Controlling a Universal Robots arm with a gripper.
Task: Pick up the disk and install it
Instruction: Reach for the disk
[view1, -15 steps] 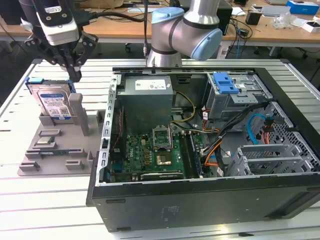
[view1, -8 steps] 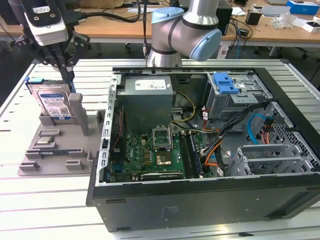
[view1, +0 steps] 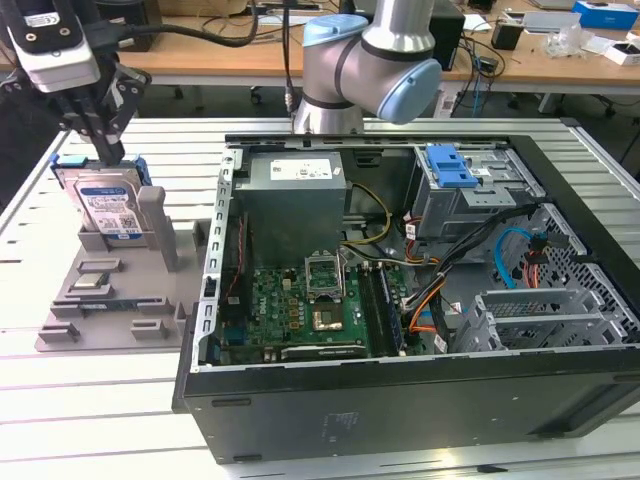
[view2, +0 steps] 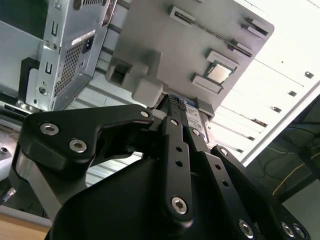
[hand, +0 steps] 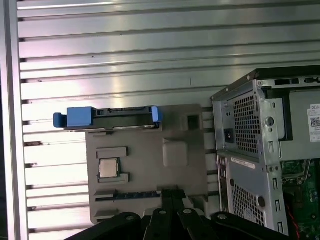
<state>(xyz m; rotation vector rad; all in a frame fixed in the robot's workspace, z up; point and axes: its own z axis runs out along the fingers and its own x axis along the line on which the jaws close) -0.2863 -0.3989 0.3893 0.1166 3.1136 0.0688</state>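
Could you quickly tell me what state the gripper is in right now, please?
Gripper: closed, holding nothing, close by the top edge of the disk.

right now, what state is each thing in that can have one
disk: standing on edge in the grey holder, outside the case, not installed
gripper: shut, holding nothing, just above the disk in the exterior view
computer case: lying on its side, side panel off, open
processor chip: lying flat in a recess of the holder
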